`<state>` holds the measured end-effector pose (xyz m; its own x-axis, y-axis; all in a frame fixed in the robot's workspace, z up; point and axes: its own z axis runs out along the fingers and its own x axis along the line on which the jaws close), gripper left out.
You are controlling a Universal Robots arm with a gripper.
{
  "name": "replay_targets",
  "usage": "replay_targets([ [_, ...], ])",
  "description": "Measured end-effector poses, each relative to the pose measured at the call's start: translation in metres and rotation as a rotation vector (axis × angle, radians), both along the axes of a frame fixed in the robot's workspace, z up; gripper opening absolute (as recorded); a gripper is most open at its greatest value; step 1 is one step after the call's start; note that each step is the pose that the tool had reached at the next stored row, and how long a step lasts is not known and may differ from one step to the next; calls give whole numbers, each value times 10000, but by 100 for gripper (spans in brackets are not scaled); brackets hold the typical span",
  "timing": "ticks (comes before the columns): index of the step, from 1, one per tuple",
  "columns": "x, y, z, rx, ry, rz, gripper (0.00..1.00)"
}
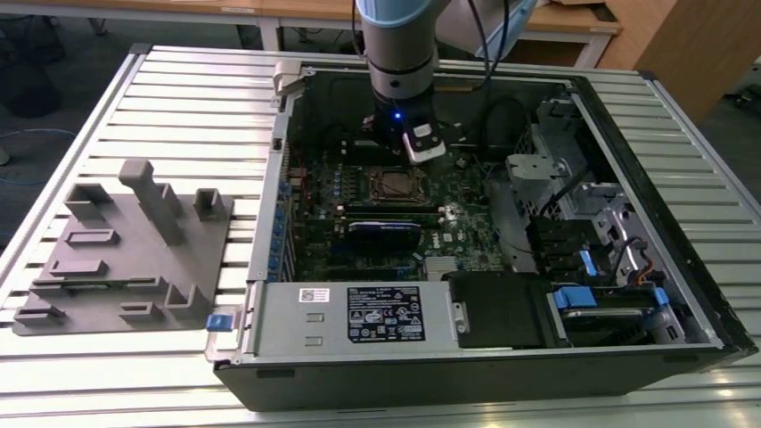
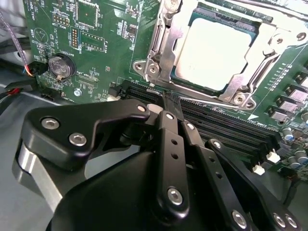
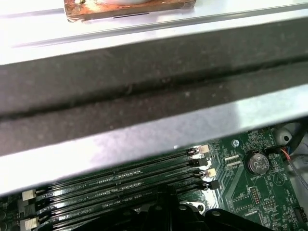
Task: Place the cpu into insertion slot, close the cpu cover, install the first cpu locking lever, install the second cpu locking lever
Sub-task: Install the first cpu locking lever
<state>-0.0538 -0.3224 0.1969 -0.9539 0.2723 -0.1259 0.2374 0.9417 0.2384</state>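
Cpu (image 2: 216, 50) seated under closed cpu cover (image 2: 231, 89), gripper (image 2: 172, 99) fingers pressed together near memory slots (image 2: 231, 126), power-supply label (image 1: 383, 314) unreadable

Grey-and-blue jointed arm (image 1: 401, 45) upright, wrist pointing down; black metal two-finger tool (image 2: 172, 102), fingers pressed together at tips.

A robotics lab bench set up for computer assembly work.

The claw (image 2: 169, 102) hangs from a robot arm (image 1: 401, 53) inside an open computer case (image 1: 356, 357), which lies on its side on a table of ribbed metal slats (image 1: 191, 98). Under the claw is the case's green circuit board (image 2: 96, 43). Outside the case, off to the exterior view's left of the claw, a grey plastic holder (image 1: 131, 250) with pegs and slots sits on the same table. Beyond the claw, past the table's far edge, stand plain wooden desks (image 1: 309, 13).
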Motion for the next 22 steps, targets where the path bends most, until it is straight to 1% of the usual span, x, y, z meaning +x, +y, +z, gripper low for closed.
replay_targets([
  [11,-2,4,-4,0,0,-272,10],
  [18,-2,11,-8,0,0,-691,10],
  [22,-4,24,-8,0,1,-880,10],
])
